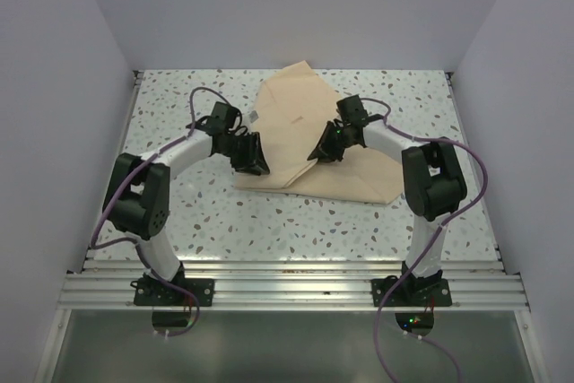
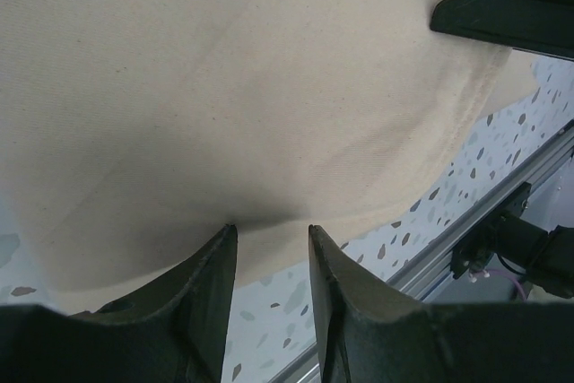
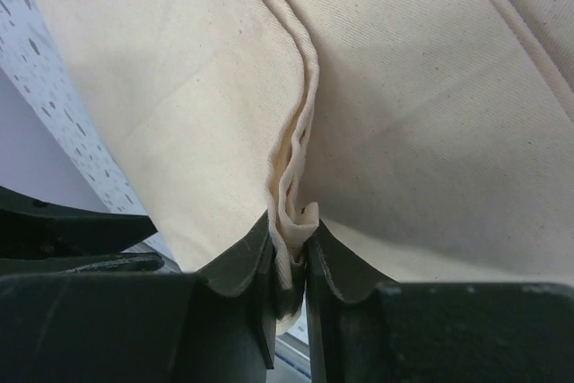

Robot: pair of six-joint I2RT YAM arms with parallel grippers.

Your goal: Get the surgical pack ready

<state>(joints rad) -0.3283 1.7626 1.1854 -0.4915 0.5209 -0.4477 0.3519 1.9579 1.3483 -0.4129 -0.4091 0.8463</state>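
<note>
The surgical pack is a large beige cloth point(image 1: 296, 132) lying partly folded in the middle of the speckled table. The steel tray, instruments and gauze are hidden. My right gripper point(image 1: 325, 152) is shut on a bunched fold of the cloth point(image 3: 296, 213) and holds it up off the table. My left gripper point(image 1: 254, 161) is open at the cloth's near left edge point(image 2: 269, 221), its fingertips against the cloth with nothing between them. The right gripper's finger point(image 2: 502, 6) shows at the top right of the left wrist view.
The speckled table point(image 1: 179, 213) is bounded by white walls on three sides. An aluminium rail point(image 1: 287, 280) runs along the near edge, with both arm bases bolted to it. The left gripper's body point(image 3: 63, 235) shows in the right wrist view.
</note>
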